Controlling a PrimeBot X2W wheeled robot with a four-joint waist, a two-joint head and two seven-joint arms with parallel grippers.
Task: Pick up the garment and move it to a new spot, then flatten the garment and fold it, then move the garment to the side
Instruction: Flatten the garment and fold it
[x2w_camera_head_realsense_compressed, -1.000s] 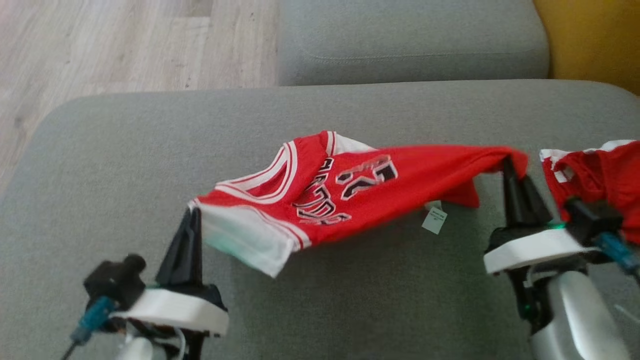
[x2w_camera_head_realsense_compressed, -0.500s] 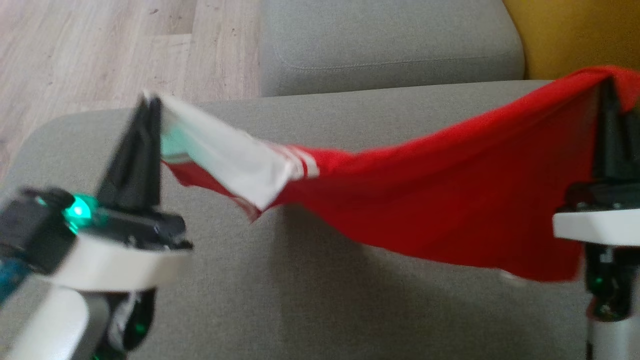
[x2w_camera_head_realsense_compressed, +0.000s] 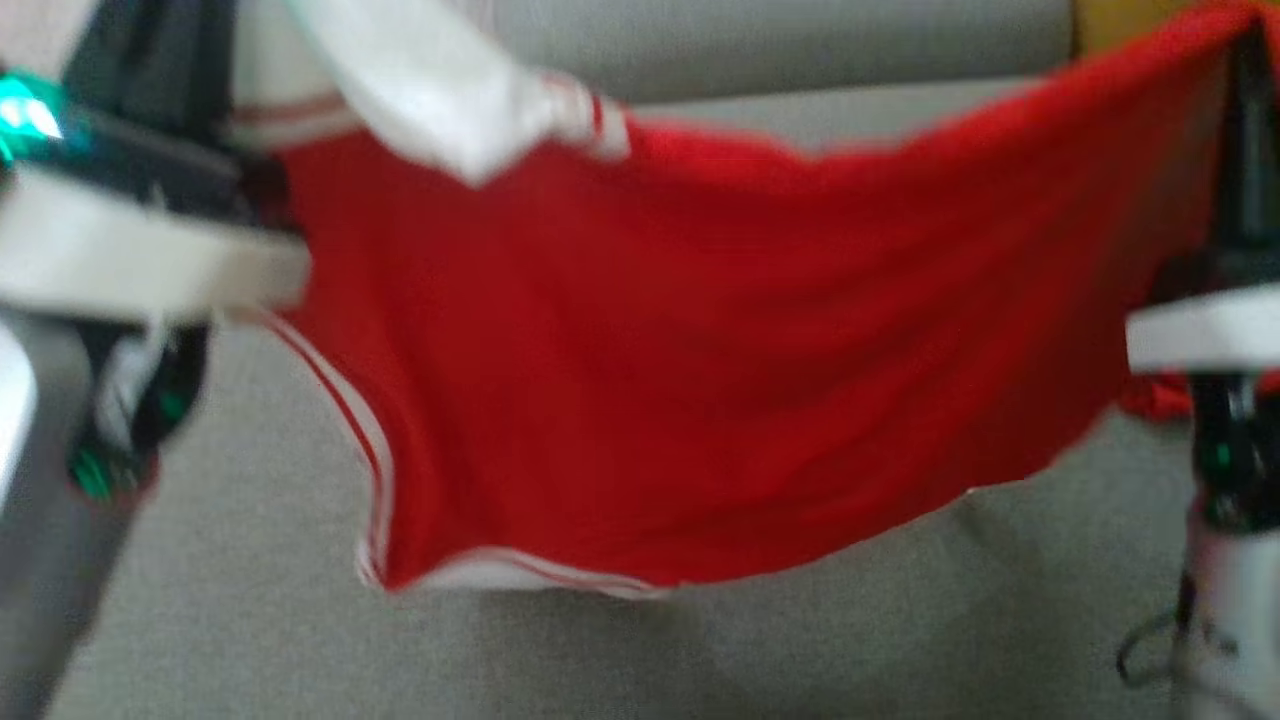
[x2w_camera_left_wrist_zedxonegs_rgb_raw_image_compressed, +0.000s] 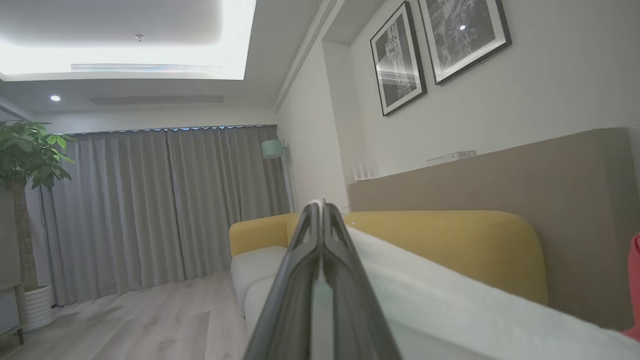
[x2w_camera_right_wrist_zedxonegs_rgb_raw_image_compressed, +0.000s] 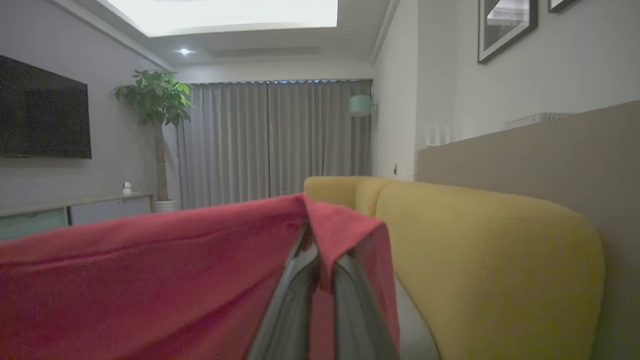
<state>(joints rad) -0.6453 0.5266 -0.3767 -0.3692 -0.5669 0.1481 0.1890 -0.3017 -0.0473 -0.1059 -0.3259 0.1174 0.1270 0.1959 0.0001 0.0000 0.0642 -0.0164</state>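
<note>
Grey cushion (x2w_camera_head_realsense_compressed: 700, 650) spreads beneath everything you are working over, and nothing of the load touches it.

The garment (x2w_camera_head_realsense_compressed: 700, 350), a red jersey with white trim, hangs in the air above that cushion. Its long axis runs side to side, from your left arm to your right. The middle sags toward the cushion in a shallow belly. Its white end points to the left. Its plain red end points to the right. A curved edge with white stripes hangs lowest, over the cushion's left half. The head view is blurred, so you cannot read finer detail on the cloth.

Your left tool (x2w_camera_left_wrist_zedxonegs_rgb_raw_image_compressed: 320, 206) is pressed together on the white corner. In the left wrist view, white cloth (x2w_camera_left_wrist_zedxonegs_rgb_raw_image_compressed: 450, 300) runs away from its fingers (x2w_camera_left_wrist_zedxonegs_rgb_raw_image_compressed: 300, 280) toward the lower right. Your right tool (x2w_camera_head_realsense_compressed: 1247, 60) is clamped on the red corner. In the right wrist view, red cloth (x2w_camera_right_wrist_zedxonegs_rgb_raw_image_compressed: 150, 280) drapes over its fingertips (x2w_camera_right_wrist_zedxonegs_rgb_raw_image_compressed: 295, 260) and stretches off to the left. Both corners sit high above the cushion, with the cloth slack along its top edge.

Beyond the cushion stands a yellow sofa (x2w_camera_right_wrist_zedxonegs_rgb_raw_image_compressed: 475, 260) against a tan wall panel (x2w_camera_left_wrist_zedxonegs_rgb_raw_image_compressed: 500, 175). Framed pictures (x2w_camera_left_wrist_zedxonegs_rgb_raw_image_compressed: 440, 45) hang above that panel. Farther off you can see grey curtains (x2w_camera_right_wrist_zedxonegs_rgb_raw_image_compressed: 275, 140), a potted plant (x2w_camera_right_wrist_zedxonegs_rgb_raw_image_compressed: 152, 100), a dark television (x2w_camera_right_wrist_zedxonegs_rgb_raw_image_compressed: 45, 110) and a pale wooden floor (x2w_camera_left_wrist_zedxonegs_rgb_raw_image_compressed: 125, 325).
</note>
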